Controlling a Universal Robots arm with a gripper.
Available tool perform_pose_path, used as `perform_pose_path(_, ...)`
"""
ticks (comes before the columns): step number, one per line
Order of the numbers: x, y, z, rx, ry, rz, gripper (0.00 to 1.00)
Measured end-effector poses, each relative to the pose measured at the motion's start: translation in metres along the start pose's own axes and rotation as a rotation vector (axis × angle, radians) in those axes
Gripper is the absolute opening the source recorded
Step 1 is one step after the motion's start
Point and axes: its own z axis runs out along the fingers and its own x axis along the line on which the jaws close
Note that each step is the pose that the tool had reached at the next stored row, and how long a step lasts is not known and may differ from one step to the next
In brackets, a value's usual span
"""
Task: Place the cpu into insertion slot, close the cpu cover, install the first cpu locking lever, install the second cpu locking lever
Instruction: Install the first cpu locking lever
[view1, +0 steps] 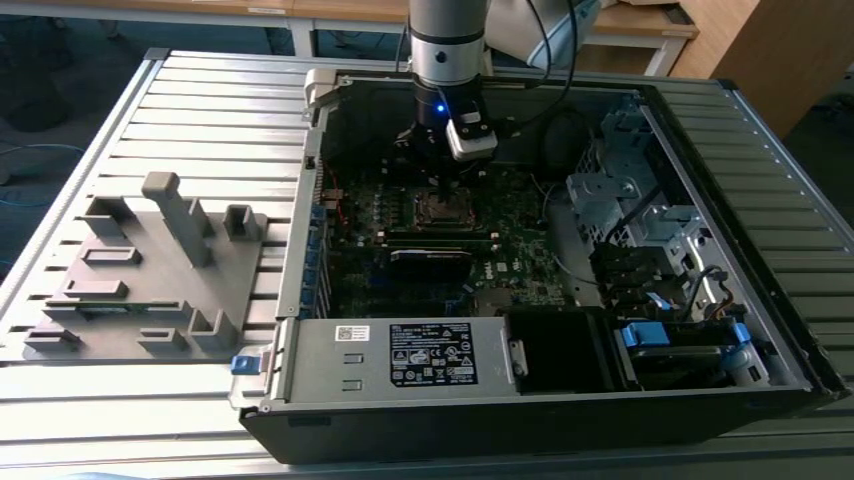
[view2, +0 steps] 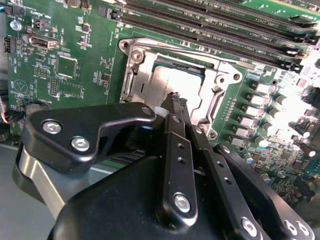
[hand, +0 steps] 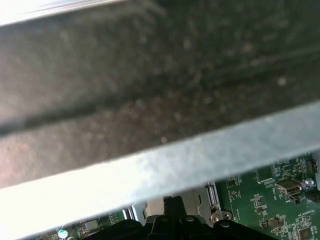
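In the exterior view my gripper (view1: 447, 190) reaches down into the open computer case, right over the insertion slot (view1: 445, 208) on the motherboard. The second wrist view shows the cpu (view2: 175, 80), a dull silver square, lying flat in the slot. The cpu cover (view2: 142, 82) lies down around it as a silvery frame. My gripper (view2: 177, 102) is shut with its black fingers pressed together, and the tips sit at the cover's near edge with nothing between them. A thin locking lever (view2: 200, 54) runs along the socket side by the memory slots. I cannot tell whether it is latched.
Long black memory slots (view2: 210, 25) lie just beyond the socket. The case wall (hand: 150, 100) stands close to the wrist. A drive cage (view1: 627, 190) and cables crowd the exterior view's right. The power supply (view1: 400, 355) sits in front. A grey fixture (view1: 147, 270) rests outside the case.
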Motion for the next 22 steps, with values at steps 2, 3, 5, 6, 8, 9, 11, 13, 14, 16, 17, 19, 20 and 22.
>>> perform_pose_path(2,0.0,0.0,0.0001,-0.0015,-0.0011,-0.012,0.11)
perform_pose_path(3,0.0,0.0,0.0001,-0.0033,-0.0026,-0.028,0.11)
perform_pose_path(5,0.0,0.0,0.0004,-0.0076,-0.0059,-0.065,0.11)
perform_pose_path(6,0.0,0.0001,0.0006,-0.0096,-0.0075,-0.082,0.11)
perform_pose_path(8,0.0,0.0001,0.0009,-0.0124,-0.0098,-0.107,0.11)
perform_pose_path(9,0.0,-0.0002,0.0009,-0.0129,-0.01,-0.111,0.11)
perform_pose_path(11,-0.0002,-0.001,0.0012,-0.0254,-0.0077,-0.111,0.11)
perform_pose_path(13,-0.0006,-0.0026,0.0014,-0.0367,-0.0051,-0.11,0.11)
perform_pose_path(14,-0.0008,-0.0034,0.0016,-0.0382,-0.0049,-0.11,0.11)
perform_pose_path(16,-0.0013,-0.0051,0.0018,-0.0382,-0.0049,-0.11,0.11)
perform_pose_path(17,-0.0015,-0.006,0.0019,-0.0381,-0.0048,-0.11,0.11)
perform_pose_path(19,-0.0018,-0.0076,0.0022,-0.0382,-0.0048,-0.11,0.11)
perform_pose_path(20,-0.0019,-0.0083,0.0024,-0.0382,-0.0049,-0.11,0.11)
perform_pose_path(22,-0.0021,-0.0093,0.0028,-0.0382,-0.0048,-0.11,0.11)
